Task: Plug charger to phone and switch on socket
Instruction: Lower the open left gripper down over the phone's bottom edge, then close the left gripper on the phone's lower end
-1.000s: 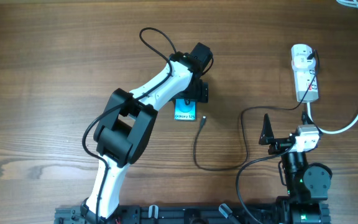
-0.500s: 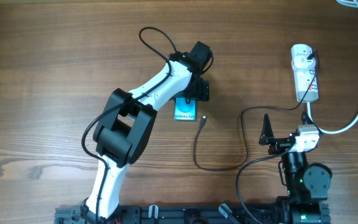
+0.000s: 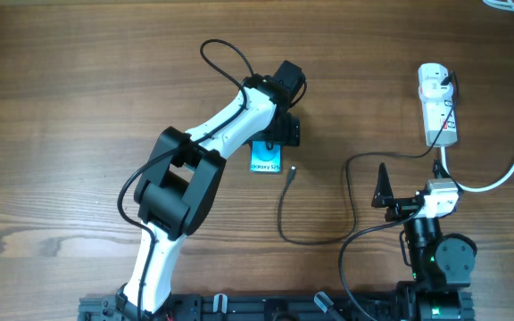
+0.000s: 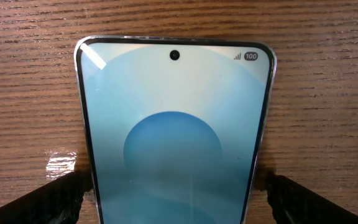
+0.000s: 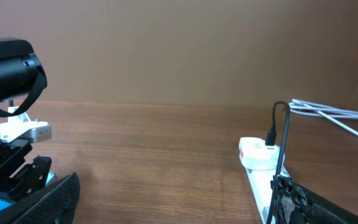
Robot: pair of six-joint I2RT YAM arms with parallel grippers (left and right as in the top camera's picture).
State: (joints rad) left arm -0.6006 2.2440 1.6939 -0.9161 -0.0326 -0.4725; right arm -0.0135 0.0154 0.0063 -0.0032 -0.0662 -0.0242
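The phone lies flat mid-table, teal screen up; it fills the left wrist view. My left gripper is open and straddles the phone's far end, with a finger close to each long edge. The charger is a thin black cable; its connector tip lies on the wood just right of the phone, unplugged. The cable loops toward the front and then runs to the white socket at the far right. My right gripper is open and empty near its base. The socket shows at its right.
A thick white cord curves from the socket area to the table's far right corner. Black cables run by the right arm's base. The left arm reaches diagonally over the middle of the table.
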